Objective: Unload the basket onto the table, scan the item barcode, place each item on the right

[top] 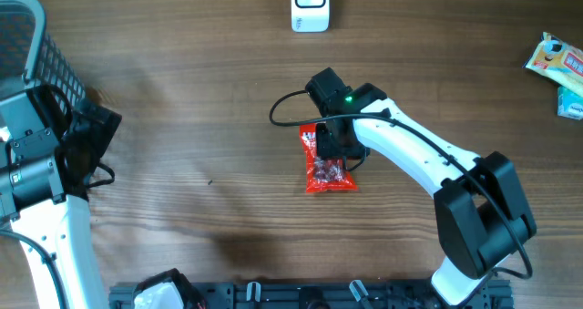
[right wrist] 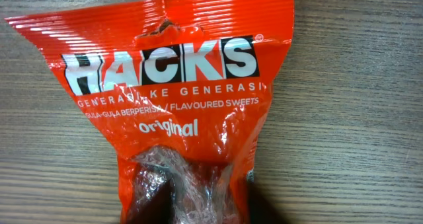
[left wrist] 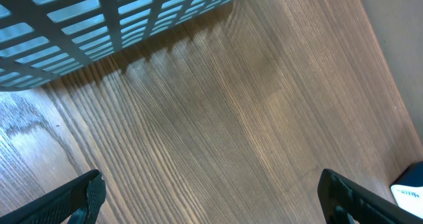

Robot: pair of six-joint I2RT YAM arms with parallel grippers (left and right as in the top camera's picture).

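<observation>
Wood-grain tabletop with the red sweets bag flat at its centre.
The surface is brown laminate with straight grain and fills most of all three views; little of the room beyond it shows. The bag lies printed side up, its clear window of wrapped sweets at the near end. The right gripper sits over the bag's far end; its jaws are partly apart. The left gripper hangs over bare wood at the far left, jaws wide apart with nothing between them, just beside a grey mesh basket. A white device stands at the far edge. Two snack packets lie at the far right.
</observation>
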